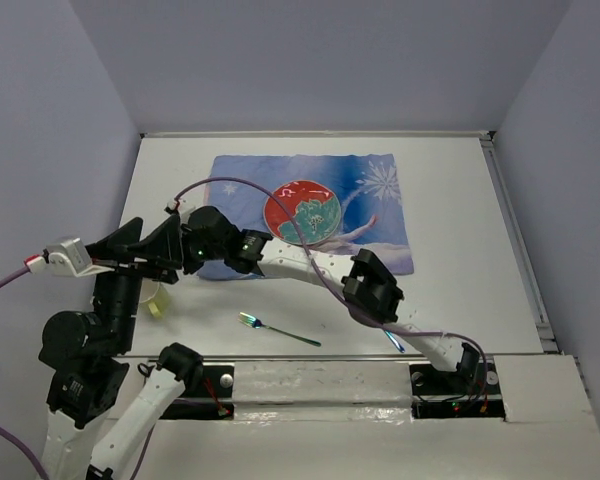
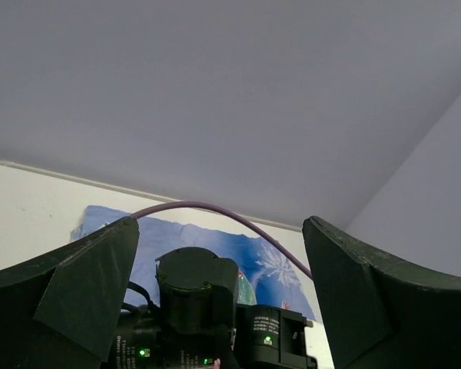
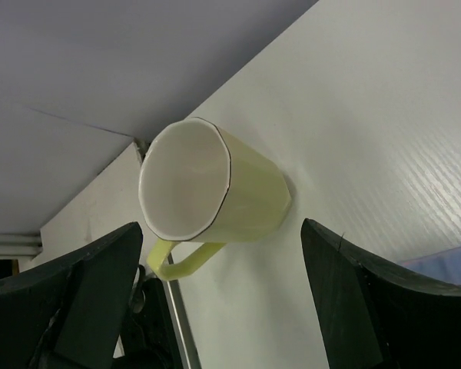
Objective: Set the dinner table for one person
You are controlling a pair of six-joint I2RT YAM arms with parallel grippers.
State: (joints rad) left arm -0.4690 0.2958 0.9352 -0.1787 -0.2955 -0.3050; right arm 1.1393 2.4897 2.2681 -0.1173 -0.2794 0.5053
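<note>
The white dinner table (image 1: 460, 200) carries a blue placemat (image 1: 380, 230) with a red and teal plate (image 1: 302, 213) on it. A pale yellow mug (image 1: 160, 300) stands on the table left of the placemat, partly hidden under my left arm. In the right wrist view the mug (image 3: 215, 192) is just ahead of my open, empty right gripper (image 3: 220, 231). A shiny fork (image 1: 278, 328) lies near the front edge. My right gripper (image 1: 195, 242) reaches far left. My left gripper (image 1: 165, 258) is open and empty, raised, and faces the right wrist (image 2: 196, 300).
A purple cable (image 1: 280, 205) arcs over the plate and placemat. A thin bluish utensil (image 1: 394, 341) lies partly hidden under the right arm near its base. Grey walls enclose the table on three sides. A raised rail (image 1: 330, 356) runs along the front edge.
</note>
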